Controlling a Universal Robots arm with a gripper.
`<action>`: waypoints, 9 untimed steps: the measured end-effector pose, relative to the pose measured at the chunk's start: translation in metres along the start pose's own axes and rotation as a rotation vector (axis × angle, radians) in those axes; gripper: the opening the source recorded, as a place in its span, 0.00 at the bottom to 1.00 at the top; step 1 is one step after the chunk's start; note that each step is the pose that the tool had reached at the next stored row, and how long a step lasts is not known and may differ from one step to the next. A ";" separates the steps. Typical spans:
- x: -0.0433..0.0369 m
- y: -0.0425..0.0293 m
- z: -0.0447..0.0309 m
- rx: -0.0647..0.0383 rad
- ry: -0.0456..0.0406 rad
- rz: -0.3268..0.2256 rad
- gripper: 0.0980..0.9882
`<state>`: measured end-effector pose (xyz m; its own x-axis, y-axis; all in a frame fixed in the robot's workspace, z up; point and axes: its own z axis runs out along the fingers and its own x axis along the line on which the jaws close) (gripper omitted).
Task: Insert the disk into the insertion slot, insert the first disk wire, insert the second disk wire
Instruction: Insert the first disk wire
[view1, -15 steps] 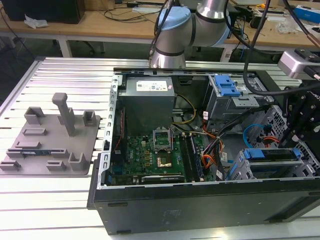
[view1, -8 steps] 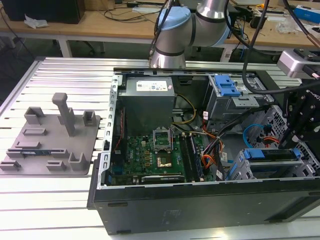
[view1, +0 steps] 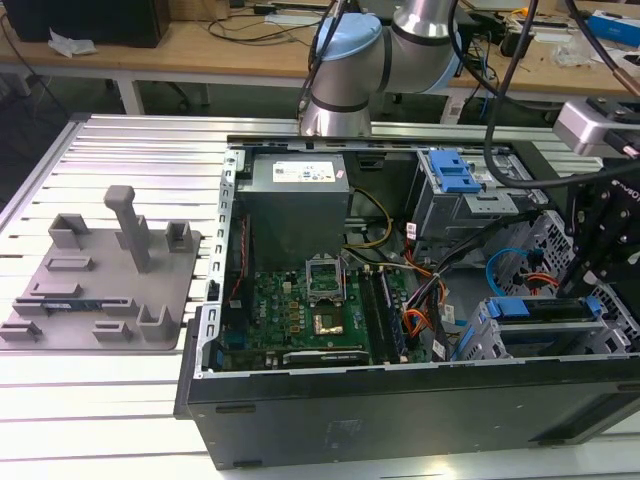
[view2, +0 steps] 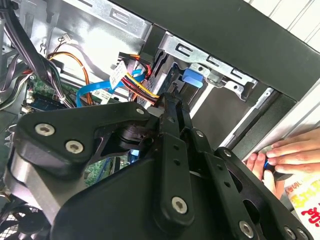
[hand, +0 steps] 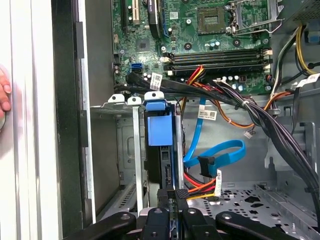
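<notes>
The disk (hand: 160, 131) sits in the insertion slot (hand: 137, 150), a silver metal cage, with its blue end tab (view2: 192, 77) facing out. In the exterior view the disk (view1: 545, 308) lies in the cage (view1: 488, 338) at the case's front right. My gripper (hand: 175, 199) is just behind the disk, shut on the black plug of the first disk wire (hand: 202, 189), a red, yellow and orange bundle (view2: 142, 89). The second disk wire (hand: 220, 152), a flat light-blue loop with a dark plug, hangs free beside it.
A person's hands are over the table beside the case. The motherboard (view1: 310, 300), power supply (view1: 295, 195) and a taller grey bay with a blue latch (view1: 455, 178) fill the case. A grey fixture tray (view1: 100, 270) lies at the exterior view's left.
</notes>
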<state>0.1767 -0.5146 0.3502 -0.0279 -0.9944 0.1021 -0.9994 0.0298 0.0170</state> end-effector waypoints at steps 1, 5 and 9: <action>0.0000 0.0000 0.0003 0.000 -0.0001 0.000 0.07; 0.0001 0.0001 0.0016 0.000 -0.0001 0.000 0.07; 0.0006 0.0000 0.0026 0.000 -0.0002 0.000 0.07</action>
<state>0.1767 -0.5155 0.3476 -0.0279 -0.9944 0.1020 -0.9994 0.0297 0.0171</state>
